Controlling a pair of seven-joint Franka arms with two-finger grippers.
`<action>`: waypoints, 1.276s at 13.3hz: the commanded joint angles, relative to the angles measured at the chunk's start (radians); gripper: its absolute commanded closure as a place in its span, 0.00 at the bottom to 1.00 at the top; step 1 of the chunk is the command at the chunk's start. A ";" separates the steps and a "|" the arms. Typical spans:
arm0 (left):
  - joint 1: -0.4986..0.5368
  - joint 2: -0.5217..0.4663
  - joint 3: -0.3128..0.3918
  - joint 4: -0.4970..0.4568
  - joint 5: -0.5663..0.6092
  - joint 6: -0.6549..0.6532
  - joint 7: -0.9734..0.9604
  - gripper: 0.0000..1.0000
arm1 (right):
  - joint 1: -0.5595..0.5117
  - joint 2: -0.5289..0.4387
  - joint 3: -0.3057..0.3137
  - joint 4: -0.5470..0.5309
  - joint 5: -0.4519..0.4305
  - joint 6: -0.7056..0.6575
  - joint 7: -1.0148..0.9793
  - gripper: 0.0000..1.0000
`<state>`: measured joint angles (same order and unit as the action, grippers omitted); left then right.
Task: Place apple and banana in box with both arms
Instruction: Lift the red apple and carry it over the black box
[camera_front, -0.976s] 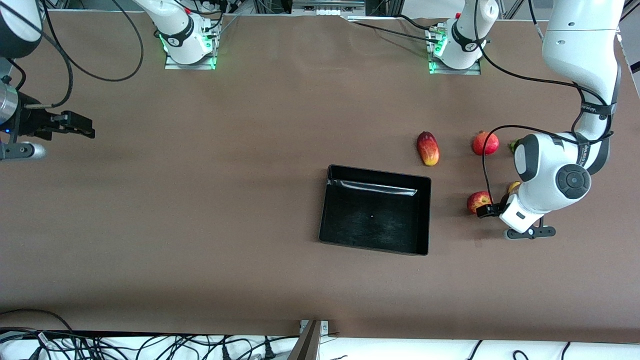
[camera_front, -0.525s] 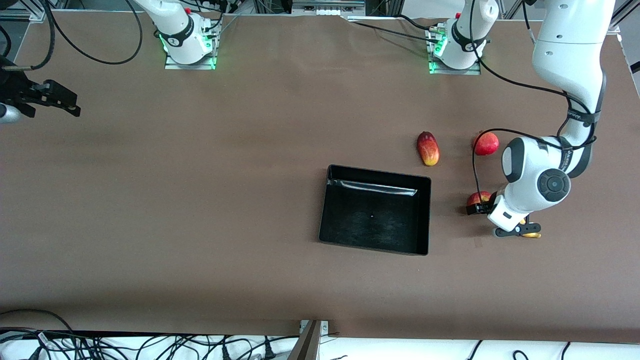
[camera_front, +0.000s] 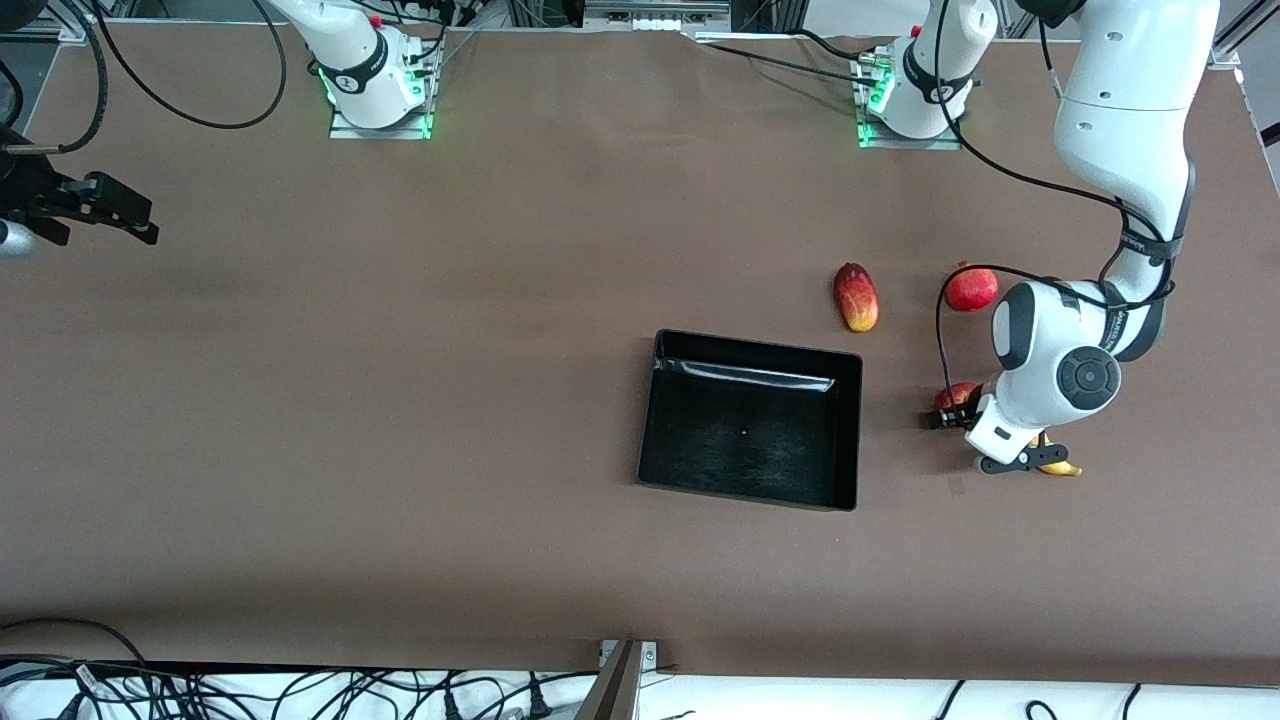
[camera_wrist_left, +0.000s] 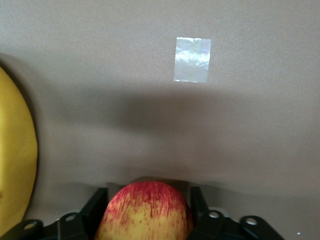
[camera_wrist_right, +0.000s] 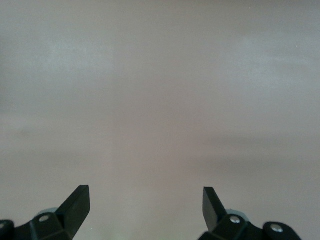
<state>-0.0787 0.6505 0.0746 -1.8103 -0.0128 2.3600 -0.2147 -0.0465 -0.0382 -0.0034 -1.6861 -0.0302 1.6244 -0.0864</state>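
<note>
The apple (camera_front: 953, 395), red with yellow streaks, lies on the table beside the box, toward the left arm's end. My left gripper (camera_front: 955, 412) is down on it, and in the left wrist view the apple (camera_wrist_left: 145, 210) fills the gap between the two fingers of the left gripper (camera_wrist_left: 147, 190), which press its sides. The banana (camera_front: 1060, 467) lies right beside it, mostly hidden under the left arm; its yellow side shows in the left wrist view (camera_wrist_left: 15, 160). The black box (camera_front: 750, 350) stands empty mid-table. My right gripper (camera_front: 140, 225) hangs open and empty over the right arm's end of the table (camera_wrist_right: 145, 192).
A red-yellow mango (camera_front: 856, 297) and a red pomegranate (camera_front: 971, 288) lie farther from the front camera than the apple. A small patch of clear tape (camera_wrist_left: 192, 59) is stuck on the table near the apple.
The left arm has slid toward the box and come down onto the apple, uncovering the banana's tip. The right gripper has moved up and toward the table's end.
</note>
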 joint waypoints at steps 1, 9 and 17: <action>-0.016 0.000 0.008 -0.004 -0.032 0.010 -0.009 1.00 | -0.021 -0.006 0.017 0.005 0.018 -0.008 0.004 0.00; -0.117 -0.236 0.008 0.019 -0.032 -0.277 -0.098 1.00 | -0.019 -0.008 0.022 0.019 0.015 -0.014 0.007 0.00; -0.372 -0.152 0.002 0.169 -0.046 -0.314 -0.431 1.00 | -0.019 -0.006 0.023 0.019 0.016 -0.015 0.008 0.00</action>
<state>-0.3902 0.4125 0.0610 -1.7365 -0.0188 2.0590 -0.5826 -0.0473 -0.0408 0.0034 -1.6775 -0.0301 1.6233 -0.0860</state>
